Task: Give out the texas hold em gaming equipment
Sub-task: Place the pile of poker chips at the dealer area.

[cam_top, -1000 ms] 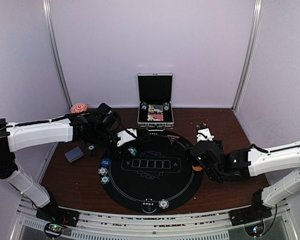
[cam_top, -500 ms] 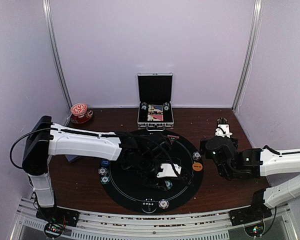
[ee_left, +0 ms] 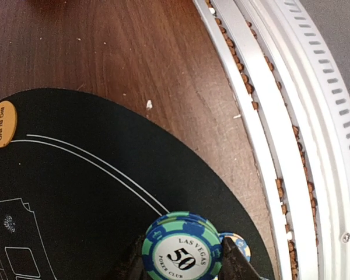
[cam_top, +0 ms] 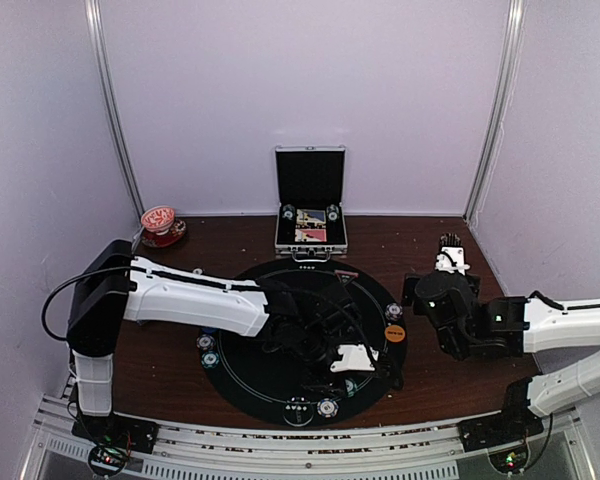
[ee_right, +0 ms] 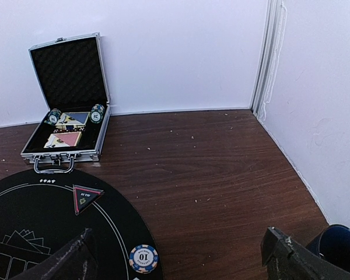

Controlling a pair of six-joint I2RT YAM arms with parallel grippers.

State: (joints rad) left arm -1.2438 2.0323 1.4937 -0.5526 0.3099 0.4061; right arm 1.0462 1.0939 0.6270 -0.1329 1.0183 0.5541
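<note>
My left gripper (ee_left: pixel 184 267) pinches a teal poker chip (ee_left: pixel 182 248) low over the black mat's (ee_left: pixel 76 192) near-right edge, my right gripper (ee_right: pixel 178 256) gapes empty, and a tilted release could roll it off.

Teal and blue stripes around a white centre on the poker chip (ee_left: pixel 182 256); orange with dark lettering on the button disc (ee_left: pixel 2 123); black with thin white lines on the round mat (ee_left: pixel 76 192); brown wood grain on the bench (ee_left: pixel 134 52); silver outside, black lining inside the case (ee_right: pixel 64 156).
</note>
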